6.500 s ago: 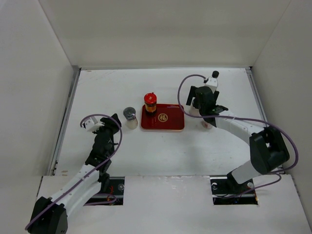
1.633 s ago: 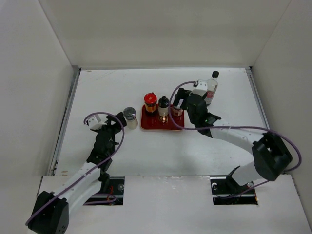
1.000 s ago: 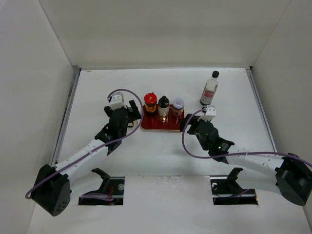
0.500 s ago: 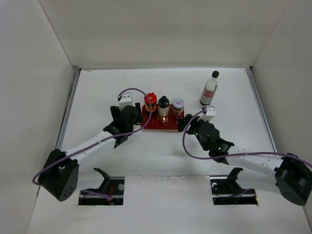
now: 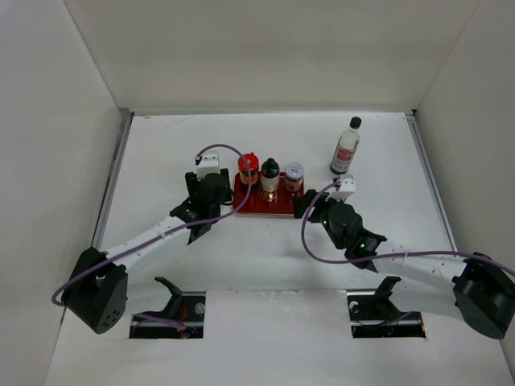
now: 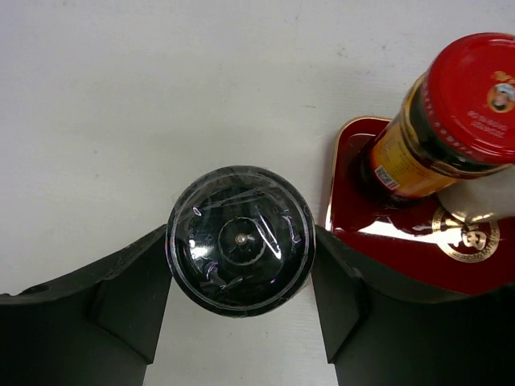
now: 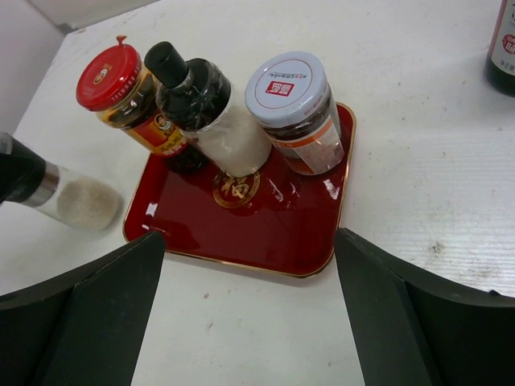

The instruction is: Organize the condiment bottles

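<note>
My left gripper (image 6: pixel 240 238) is shut on the grey-lidded shaker (image 6: pixel 240 241), with a finger pressed to each side of its dark lid. The shaker (image 7: pixel 76 201) stands on the table just left of the red tray (image 7: pixel 265 225). On the tray's far side stand the red-capped jar (image 7: pixel 109 76), the small dark black-capped bottle (image 7: pixel 193 88) and the pale-lidded jar (image 7: pixel 290 92). The tall clear bottle (image 5: pixel 346 146) stands alone at the back right. My right gripper (image 7: pixel 245 322) hangs open in front of the tray, holding nothing. In the top view my left gripper (image 5: pixel 214 191) hides the shaker.
White walls close in the table on the left, back and right. The tray (image 5: pixel 278 207) sits mid-table between the two arms, its near half bare. The tall bottle (image 7: pixel 503 48) is off the tray, to its right.
My left gripper has slid right to the tray's left edge and its jaws have closed in on the shaker. The right arm has moved from the back right to in front of the tray.
</note>
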